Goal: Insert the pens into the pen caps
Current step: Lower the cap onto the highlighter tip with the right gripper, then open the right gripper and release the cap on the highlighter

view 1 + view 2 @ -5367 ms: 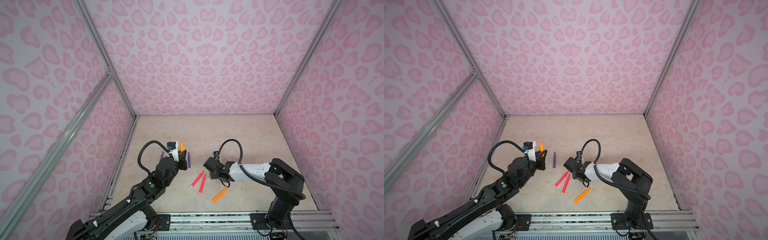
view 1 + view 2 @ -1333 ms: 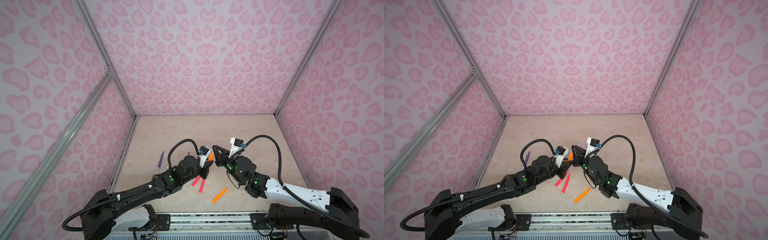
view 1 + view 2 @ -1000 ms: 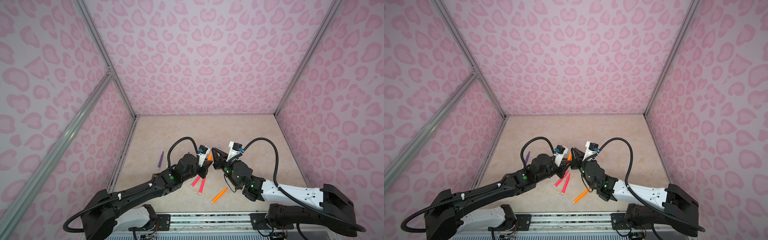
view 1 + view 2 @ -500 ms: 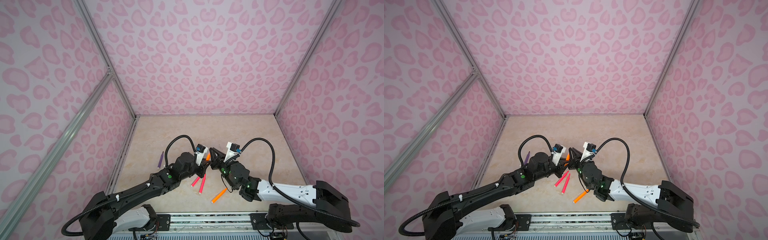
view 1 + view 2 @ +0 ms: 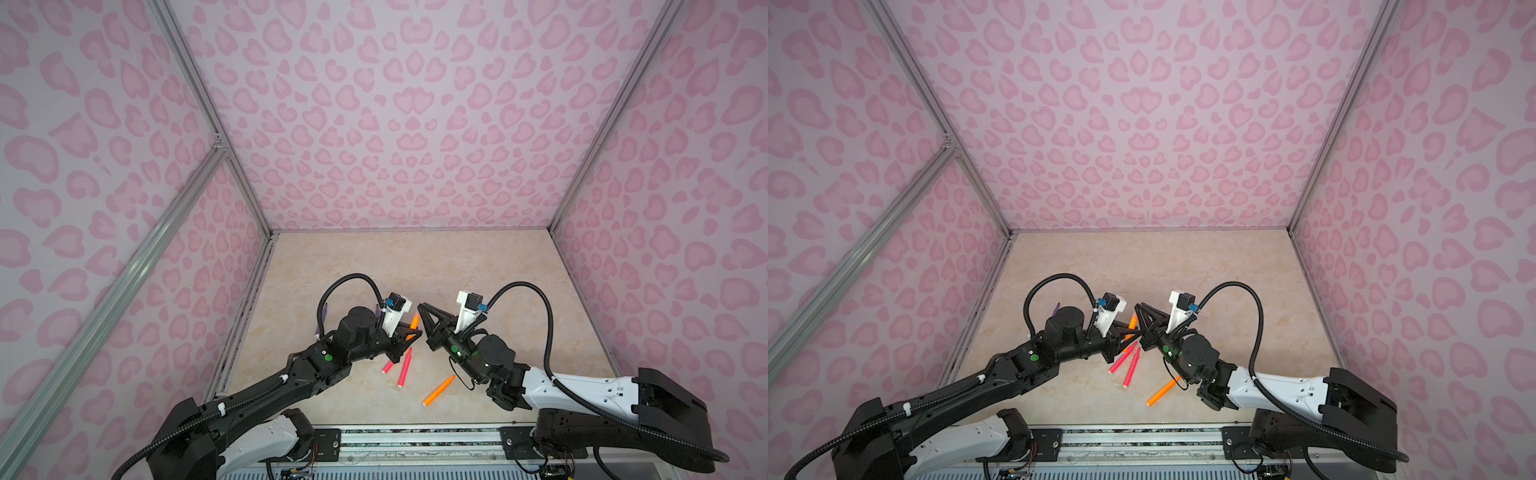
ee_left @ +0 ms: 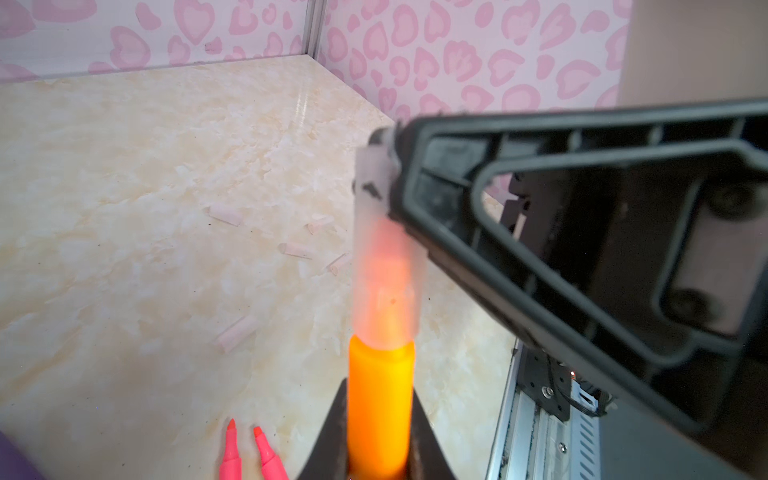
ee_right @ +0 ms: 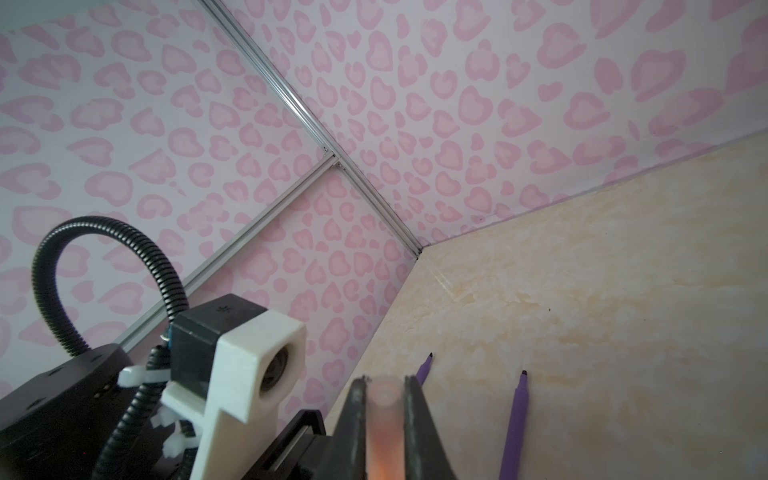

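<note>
My left gripper (image 6: pixel 380 399) is shut on an orange pen (image 6: pixel 380 407), tip pointing away from it. My right gripper (image 7: pixel 384 386) is shut on a clear pen cap (image 7: pixel 384 419). In the left wrist view the cap (image 6: pixel 384 270) sits over the pen's tip, and orange glows through it. In both top views the two grippers (image 5: pixel 409 332) (image 5: pixel 422 309) meet above the table's middle, with the held pen (image 5: pixel 1133 322) between them. Two pink-red pens (image 5: pixel 405 368) and a second orange pen (image 5: pixel 438 390) lie on the table below.
Several loose clear caps (image 6: pixel 226 215) (image 6: pixel 237 332) lie scattered on the marble table (image 5: pixel 415 266). Two purple pens (image 7: pixel 515 424) (image 7: pixel 424 368) rest near the left wall. Pink patterned walls close in three sides, and a metal rail (image 5: pixel 415 436) runs along the front edge.
Over the last second the two grippers have stayed close together, and both arms have moved only slightly. Both have stayed shut.
</note>
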You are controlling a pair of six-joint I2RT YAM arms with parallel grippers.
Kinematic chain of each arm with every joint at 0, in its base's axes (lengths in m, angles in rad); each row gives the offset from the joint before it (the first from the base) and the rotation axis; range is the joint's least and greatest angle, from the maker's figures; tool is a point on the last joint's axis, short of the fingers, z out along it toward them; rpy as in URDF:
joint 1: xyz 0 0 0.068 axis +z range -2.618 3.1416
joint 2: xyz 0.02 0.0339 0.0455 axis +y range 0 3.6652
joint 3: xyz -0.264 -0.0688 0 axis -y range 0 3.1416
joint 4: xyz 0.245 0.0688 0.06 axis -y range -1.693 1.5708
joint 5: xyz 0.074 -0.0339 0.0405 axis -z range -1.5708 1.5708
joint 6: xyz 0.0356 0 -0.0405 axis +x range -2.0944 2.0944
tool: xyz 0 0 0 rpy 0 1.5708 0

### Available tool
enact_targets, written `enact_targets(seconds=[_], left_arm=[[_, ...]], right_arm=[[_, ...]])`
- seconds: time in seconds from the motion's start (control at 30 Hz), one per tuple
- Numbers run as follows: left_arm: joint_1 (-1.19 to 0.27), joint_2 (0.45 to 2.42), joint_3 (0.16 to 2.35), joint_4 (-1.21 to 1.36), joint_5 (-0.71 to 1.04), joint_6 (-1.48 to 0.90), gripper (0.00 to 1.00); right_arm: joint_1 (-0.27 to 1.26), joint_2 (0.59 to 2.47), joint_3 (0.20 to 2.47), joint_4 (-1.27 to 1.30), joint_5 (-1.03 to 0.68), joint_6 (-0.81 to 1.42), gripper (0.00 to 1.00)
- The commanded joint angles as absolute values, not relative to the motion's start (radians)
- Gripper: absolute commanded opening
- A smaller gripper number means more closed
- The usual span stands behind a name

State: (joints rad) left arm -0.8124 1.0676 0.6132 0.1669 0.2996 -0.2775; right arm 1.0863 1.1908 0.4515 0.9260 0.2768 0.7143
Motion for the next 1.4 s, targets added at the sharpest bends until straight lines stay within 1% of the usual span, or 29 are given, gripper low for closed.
enact_targets(seconds=[0.0, 0.17, 0.33, 0.57, 0.77, 0.93, 1.07, 1.13, 1.17, 1.23, 1.27, 1.33, 1.37], left_arm=[[-0.790, 1.054, 0.607, 0.324, 0.205, -0.353, 0.04], [-0.781, 1.049, 0.597, 0.348, 0.249, -0.362, 0.04], [-0.778, 1.043, 0.591, 0.367, 0.283, -0.362, 0.04], [-0.776, 1.030, 0.580, 0.384, 0.310, -0.360, 0.04], [-0.773, 1.022, 0.571, 0.404, 0.339, -0.362, 0.04], [-0.774, 1.028, 0.574, 0.404, 0.348, -0.363, 0.04], [-0.773, 1.033, 0.578, 0.394, 0.336, -0.358, 0.04], [-0.773, 1.035, 0.580, 0.387, 0.326, -0.354, 0.04], [-0.774, 1.036, 0.583, 0.384, 0.324, -0.353, 0.04], [-0.773, 1.041, 0.586, 0.381, 0.327, -0.351, 0.04], [-0.774, 1.044, 0.588, 0.378, 0.327, -0.347, 0.04], [-0.774, 1.051, 0.595, 0.370, 0.328, -0.340, 0.04], [-0.774, 1.055, 0.600, 0.364, 0.328, -0.336, 0.04]], right_arm=[[1.091, 1.191, 0.405, 1.000, 0.102, 0.706, 0.00], [1.077, 1.197, 0.357, 1.087, 0.059, 0.700, 0.00], [1.059, 1.253, 0.323, 1.237, -0.051, 0.704, 0.00], [0.996, 1.263, 0.271, 1.340, -0.179, 0.719, 0.00], [0.975, 1.200, 0.237, 1.296, -0.214, 0.672, 0.00], [1.018, 1.218, 0.268, 1.255, -0.241, 0.615, 0.00], [1.049, 1.222, 0.289, 1.190, -0.201, 0.566, 0.00], [1.044, 1.186, 0.280, 1.143, -0.140, 0.563, 0.01], [1.042, 1.156, 0.278, 1.107, -0.114, 0.559, 0.09], [1.039, 1.072, 0.292, 0.971, -0.024, 0.550, 0.35], [1.036, 1.028, 0.313, 0.879, 0.031, 0.551, 0.45], [1.030, 0.967, 0.357, 0.738, 0.107, 0.552, 0.60], [1.022, 0.949, 0.376, 0.694, 0.125, 0.558, 0.64]])
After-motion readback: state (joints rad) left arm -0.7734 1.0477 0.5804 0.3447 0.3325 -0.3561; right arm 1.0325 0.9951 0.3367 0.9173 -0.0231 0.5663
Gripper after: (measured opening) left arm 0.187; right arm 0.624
